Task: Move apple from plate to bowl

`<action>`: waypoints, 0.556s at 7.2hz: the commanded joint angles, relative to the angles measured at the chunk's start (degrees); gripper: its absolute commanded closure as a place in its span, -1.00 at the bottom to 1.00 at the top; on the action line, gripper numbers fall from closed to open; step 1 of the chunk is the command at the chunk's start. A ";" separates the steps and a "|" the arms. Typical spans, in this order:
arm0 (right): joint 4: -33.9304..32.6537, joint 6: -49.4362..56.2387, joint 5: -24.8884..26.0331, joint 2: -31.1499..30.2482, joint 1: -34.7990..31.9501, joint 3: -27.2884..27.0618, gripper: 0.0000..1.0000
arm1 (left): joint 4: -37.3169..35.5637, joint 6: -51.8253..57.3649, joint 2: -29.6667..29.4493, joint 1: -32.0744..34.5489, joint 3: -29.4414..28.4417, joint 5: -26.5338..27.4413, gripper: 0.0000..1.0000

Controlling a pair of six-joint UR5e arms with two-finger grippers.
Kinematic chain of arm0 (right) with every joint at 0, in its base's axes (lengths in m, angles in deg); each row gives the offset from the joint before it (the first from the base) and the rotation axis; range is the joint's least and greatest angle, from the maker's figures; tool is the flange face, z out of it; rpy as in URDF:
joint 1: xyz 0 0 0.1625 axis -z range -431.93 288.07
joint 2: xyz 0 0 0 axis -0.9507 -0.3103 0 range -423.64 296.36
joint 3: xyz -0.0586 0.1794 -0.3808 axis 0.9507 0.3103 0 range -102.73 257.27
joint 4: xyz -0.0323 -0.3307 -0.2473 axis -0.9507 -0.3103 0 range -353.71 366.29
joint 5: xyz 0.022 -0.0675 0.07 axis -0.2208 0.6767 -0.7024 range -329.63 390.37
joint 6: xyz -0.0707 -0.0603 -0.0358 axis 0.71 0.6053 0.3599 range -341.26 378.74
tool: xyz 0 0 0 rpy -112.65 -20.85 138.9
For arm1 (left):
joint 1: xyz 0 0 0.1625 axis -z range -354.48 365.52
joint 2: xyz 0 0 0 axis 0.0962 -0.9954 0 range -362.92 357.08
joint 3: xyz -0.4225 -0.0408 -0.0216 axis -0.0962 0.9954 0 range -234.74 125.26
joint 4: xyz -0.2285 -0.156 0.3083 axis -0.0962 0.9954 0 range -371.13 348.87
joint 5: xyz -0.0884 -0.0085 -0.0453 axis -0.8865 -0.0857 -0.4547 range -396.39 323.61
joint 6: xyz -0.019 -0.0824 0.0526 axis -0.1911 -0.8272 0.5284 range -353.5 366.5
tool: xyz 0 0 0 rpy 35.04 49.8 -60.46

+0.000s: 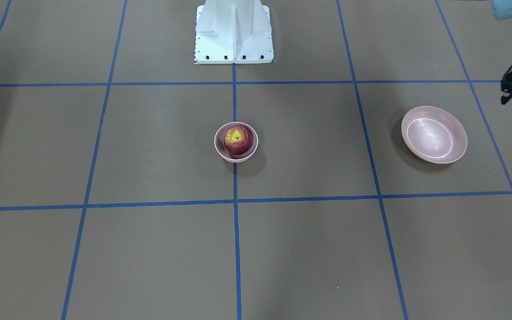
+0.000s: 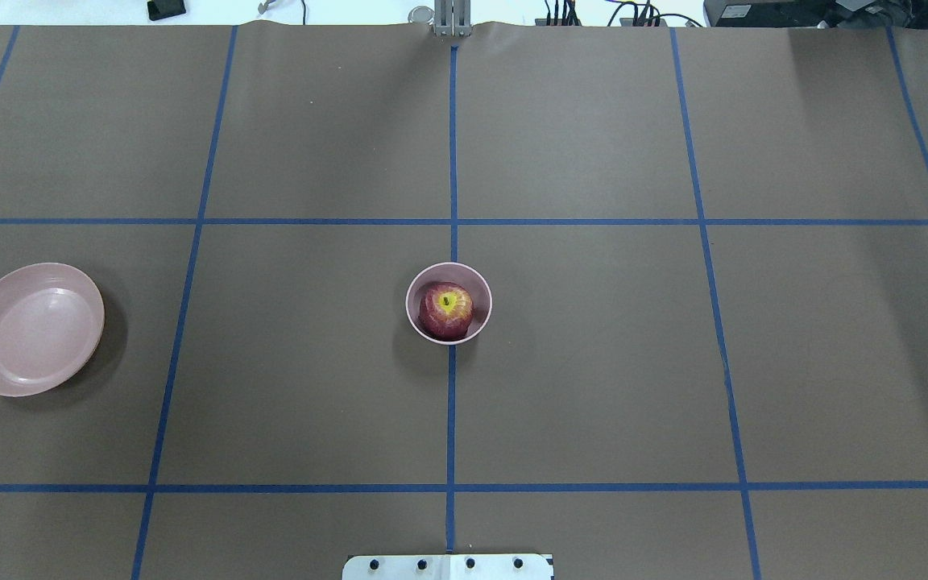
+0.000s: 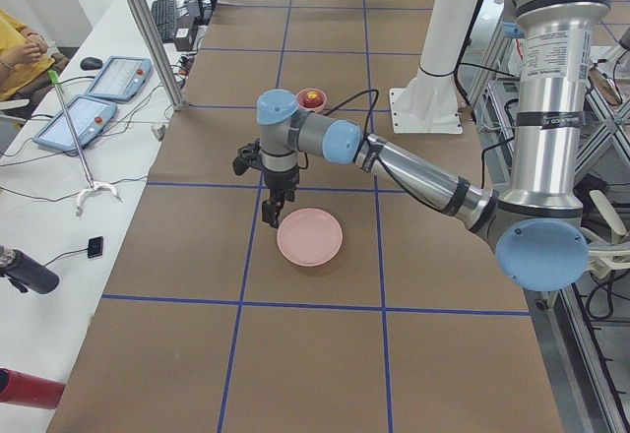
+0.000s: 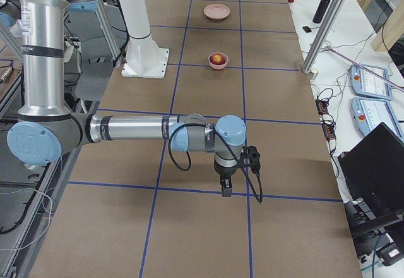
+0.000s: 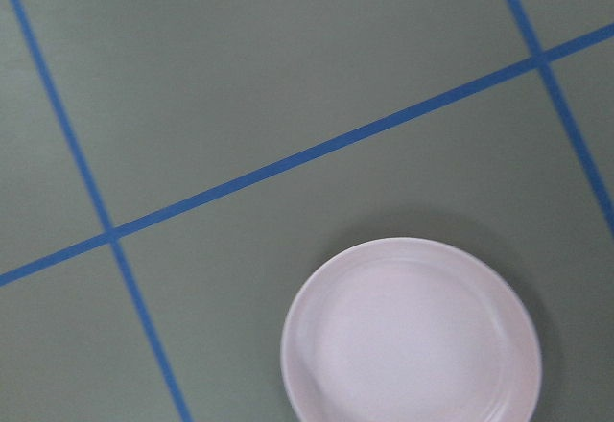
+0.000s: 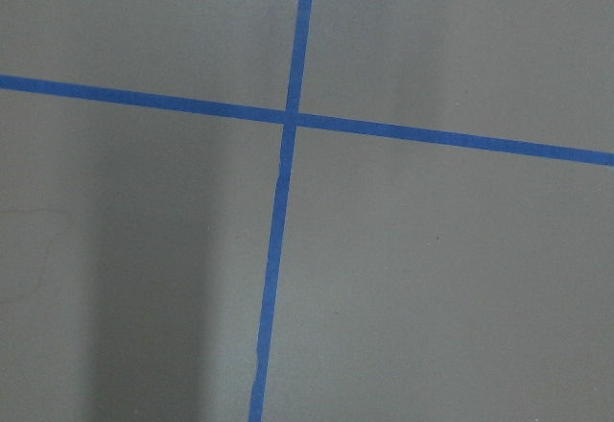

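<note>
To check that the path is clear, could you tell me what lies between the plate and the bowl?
Only bare brown table cover crossed by one blue tape line between the plate and the bowl, in the overhead view.

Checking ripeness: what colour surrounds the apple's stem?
Yellow-green patch on the dark red apple; overhead exterior view.

Overhead and front views opposed — sharing the bowl [image 2: 452,274], side views along the table [image 3: 315,354], wrist cameras close, downward.
</note>
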 commanded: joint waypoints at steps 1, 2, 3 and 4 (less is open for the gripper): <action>0.37 -0.26 0.00 0.15 0.00 0.04 -1.00 | 2.00 0.93 3.90 7.05 -3.18 -0.17 -0.96; 0.37 -0.26 0.00 0.15 0.00 0.04 -1.00 | 2.88 0.93 4.68 7.52 -3.63 -3.04 -0.96; 0.37 -0.26 -0.09 0.15 0.00 0.04 -1.00 | 3.41 1.97 5.56 9.53 -4.94 -8.20 -0.96; 0.37 -0.26 0.00 0.06 0.00 0.04 -1.00 | 3.42 8.42 7.04 11.03 -5.56 -9.47 -0.96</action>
